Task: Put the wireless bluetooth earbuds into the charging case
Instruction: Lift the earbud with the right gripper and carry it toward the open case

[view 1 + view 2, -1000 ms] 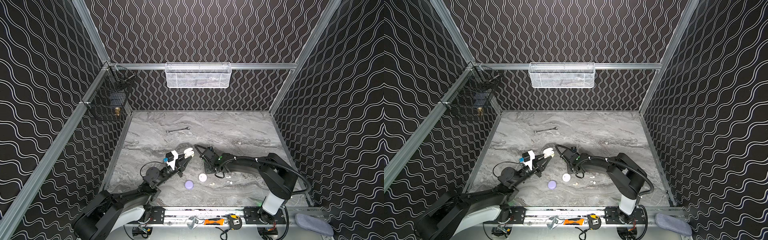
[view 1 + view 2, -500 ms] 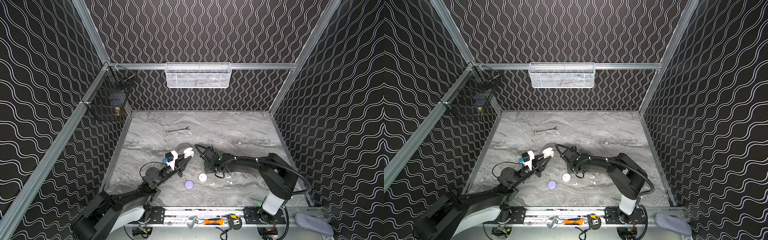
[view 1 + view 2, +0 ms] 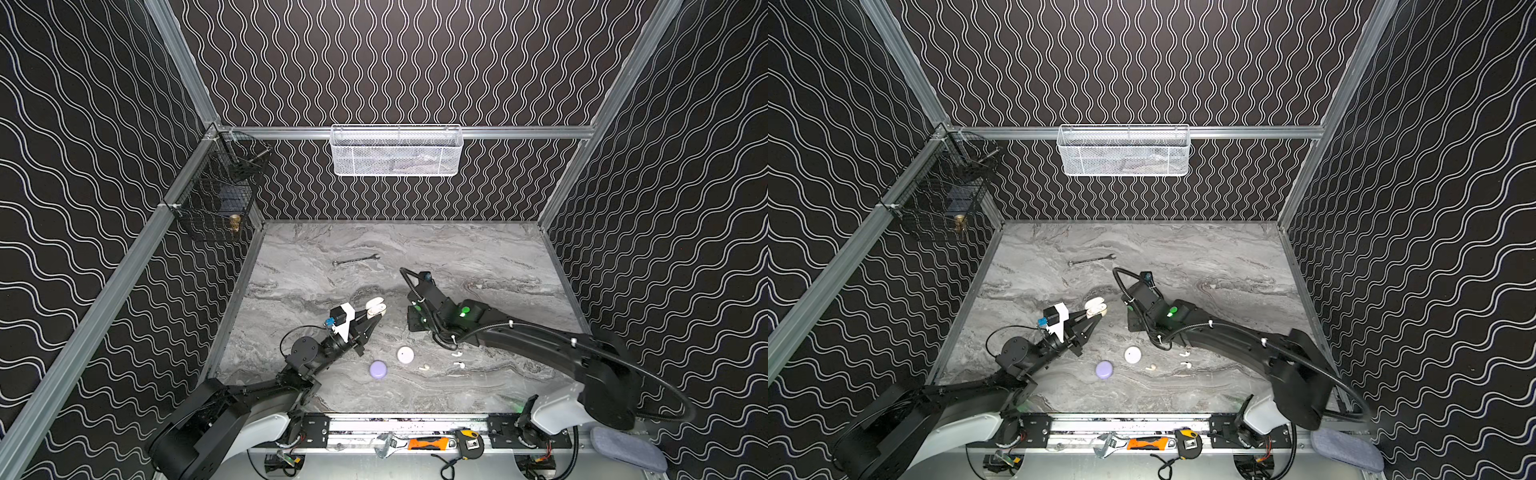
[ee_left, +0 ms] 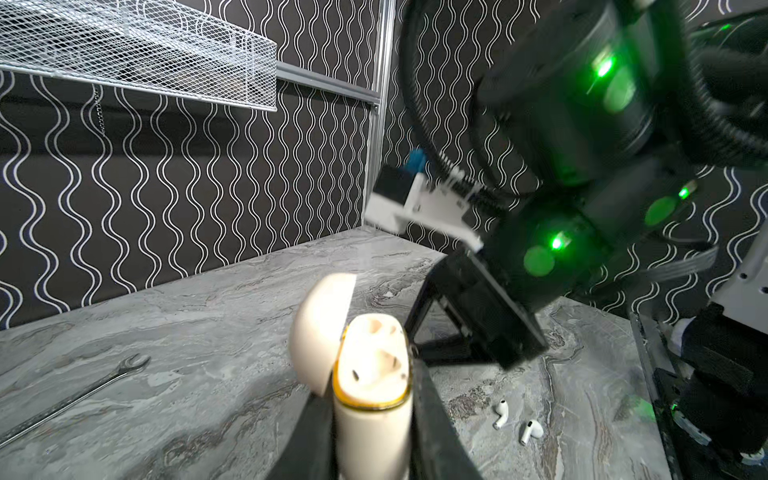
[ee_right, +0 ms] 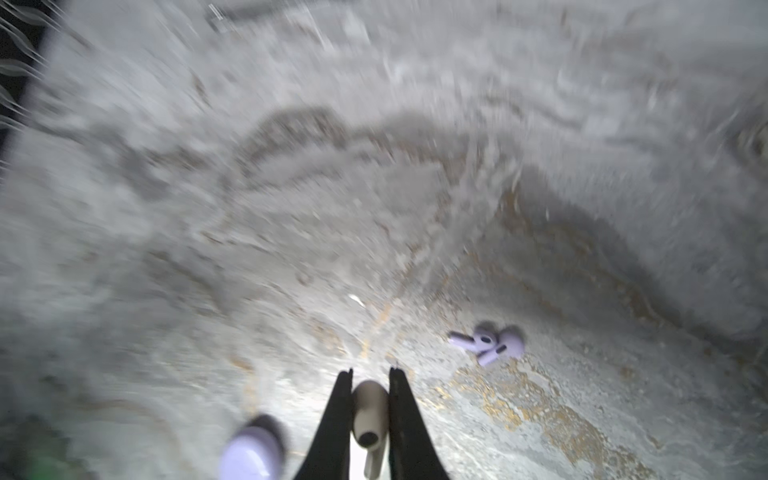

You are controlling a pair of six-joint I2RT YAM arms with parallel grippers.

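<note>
My left gripper is shut on a cream charging case and holds it upright with its lid open; both top views show the case above the table's middle. My right gripper is shut on a cream earbud, just right of the case. Two lavender earbuds lie close together on the table beyond the right fingertips. Two white earbuds and a cream earbud lie near the front.
A round white case and a round lavender case sit shut near the front. A wrench lies farther back. A white mesh basket and a black wire basket hang on the walls.
The right wrist has risen and turned beside the open case. The left arm and the case have stayed where they were.
</note>
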